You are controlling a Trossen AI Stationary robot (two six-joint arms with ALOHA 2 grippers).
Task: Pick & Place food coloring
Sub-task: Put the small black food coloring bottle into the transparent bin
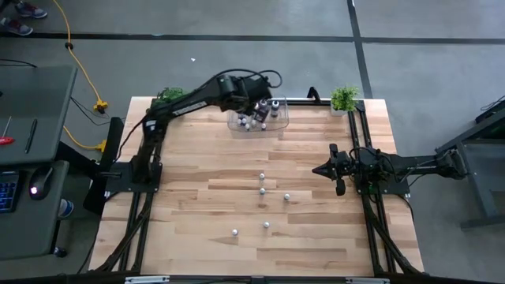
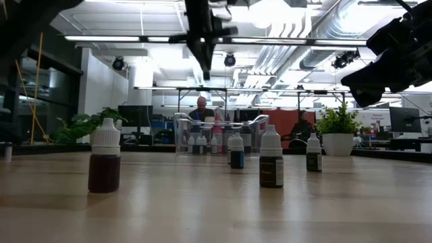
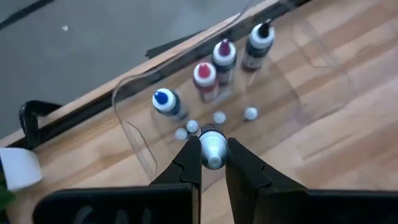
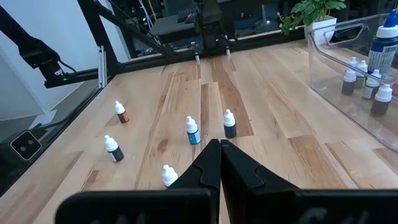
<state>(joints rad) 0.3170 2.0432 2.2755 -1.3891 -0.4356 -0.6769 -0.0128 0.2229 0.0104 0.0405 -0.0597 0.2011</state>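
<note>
My left gripper (image 3: 212, 163) hangs over the clear plastic bin (image 1: 278, 120) at the table's far edge, shut on a small white-capped food coloring bottle (image 3: 212, 144). Inside the bin stand larger bottles, blue (image 3: 165, 101), pink (image 3: 204, 77), magenta (image 3: 224, 56) and dark (image 3: 257, 41), with several small whitish ones (image 3: 219, 116) on its floor. More small bottles (image 1: 263, 190) stand upright on the table's middle. My right gripper (image 1: 319, 169) waits shut at the table's right side, touching nothing. My left gripper pinches the small bottle by its ridged white cap (image 3: 211, 138) between its two fingers (image 3: 189, 158). The fingers slant down from above. The bottle is lifted clear, above the bin's near part; its body is hidden behind the cap and fingers.
Two potted plants (image 1: 344, 98) (image 1: 169, 95) stand at the table's far corners. Black frame rails (image 1: 371, 205) run along both sides. Loose bottles (image 2: 271, 162) (image 2: 104, 165) are scattered over the middle and near part of the wooden table (image 1: 197, 237).
</note>
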